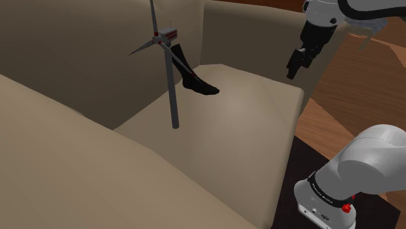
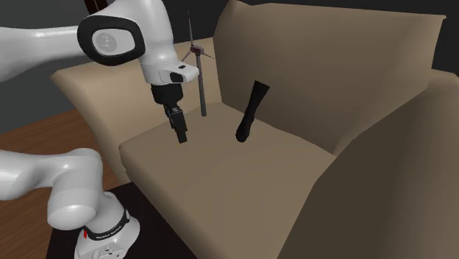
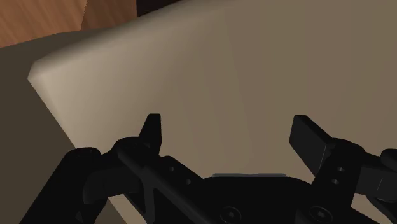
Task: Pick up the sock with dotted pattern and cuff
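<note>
The gripper (image 3: 232,130) is released, its fingers wide apart with nothing between them, above the sofa (image 1: 247,97) seat's edge at the shoulder view's upper right. The arm comes in from above, hand angled downward. The black sock (image 1: 198,86) is at upper centre, leaning lengthwise on the backrest, cuff up and toe pointing right, beside a turbine model (image 1: 172,91).

This looks like a living room in a home. A big beige sofa (image 1: 247,110) with a wide seat cushion, a tall backrest and padded arms stands on a warm wooden floor (image 1: 354,84). A model wind turbine (image 1: 172,91) (an ornament or a toy) stands on the seat, and a dark sock (image 1: 195,81) leans against the backrest.
</note>
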